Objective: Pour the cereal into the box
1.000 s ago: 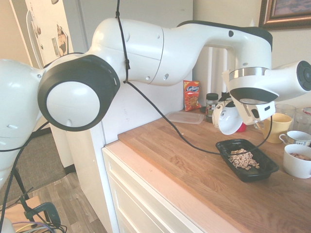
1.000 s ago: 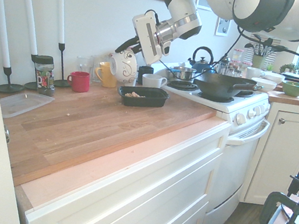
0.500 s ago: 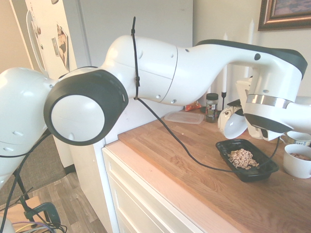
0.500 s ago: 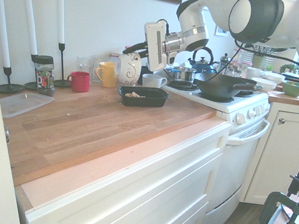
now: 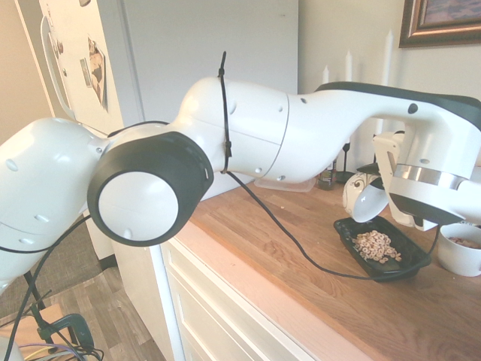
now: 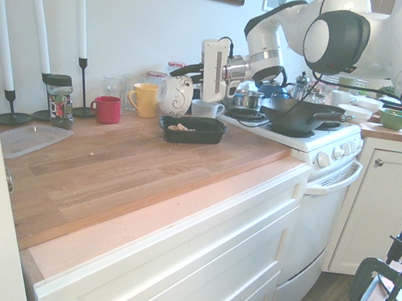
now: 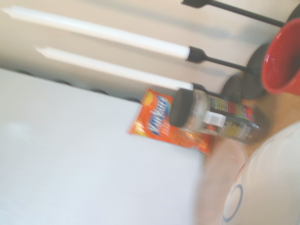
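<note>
1. Lowering since the earlier frame, the gripper (image 5: 369,170) and the patterned mug (image 5: 366,200) are shifting down and rightward in the first exterior view. The mug is tilting, its mouth facing the lower right, near the box's upper left end. The cereal (image 5: 376,246) is lying in a loose heap inside the black box (image 5: 409,247), right of the frame's centre. A white cup (image 5: 459,253) is standing just beside the box, at the right edge.

2. In the second exterior view, the gripper is clamping the mug, its fingers closing on it in the upper middle. The box is resting on the counter (image 6: 117,163) below the mug, a little of the cereal showing inside. A yellow mug (image 6: 144,100) and a red mug (image 6: 107,109) are standing to the left.

3. In the wrist view, the patterned mug is filling the lower right corner, blurred. A jar (image 7: 215,117) is overlapping an orange snack bag (image 7: 154,119) near the middle.
</note>
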Tool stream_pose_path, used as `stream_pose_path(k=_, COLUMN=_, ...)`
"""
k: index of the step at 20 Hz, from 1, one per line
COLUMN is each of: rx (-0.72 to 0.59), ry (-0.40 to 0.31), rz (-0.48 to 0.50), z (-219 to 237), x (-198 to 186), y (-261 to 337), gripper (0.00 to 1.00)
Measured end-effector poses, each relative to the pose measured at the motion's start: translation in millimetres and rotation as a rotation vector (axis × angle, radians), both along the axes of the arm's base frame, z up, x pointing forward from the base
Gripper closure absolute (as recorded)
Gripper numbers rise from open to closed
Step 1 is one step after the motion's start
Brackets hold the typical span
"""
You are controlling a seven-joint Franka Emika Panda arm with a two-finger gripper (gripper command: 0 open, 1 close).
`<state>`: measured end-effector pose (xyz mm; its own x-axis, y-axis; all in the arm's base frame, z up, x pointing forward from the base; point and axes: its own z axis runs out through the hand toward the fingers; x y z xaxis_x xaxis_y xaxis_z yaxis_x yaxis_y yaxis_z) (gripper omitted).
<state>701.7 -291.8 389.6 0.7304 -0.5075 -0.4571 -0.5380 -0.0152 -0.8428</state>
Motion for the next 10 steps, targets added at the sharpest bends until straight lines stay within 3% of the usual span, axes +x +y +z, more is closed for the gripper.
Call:
stream_pose_path(k=6, rx=-0.326, ry=0.067, rz=-0.002, z=93, x=20, y=80, gripper=1.0)
stream_pose_path(k=10, rx=-0.553, ry=0.124, rz=-0.032, z=94, x=38, y=170, gripper=1.0)
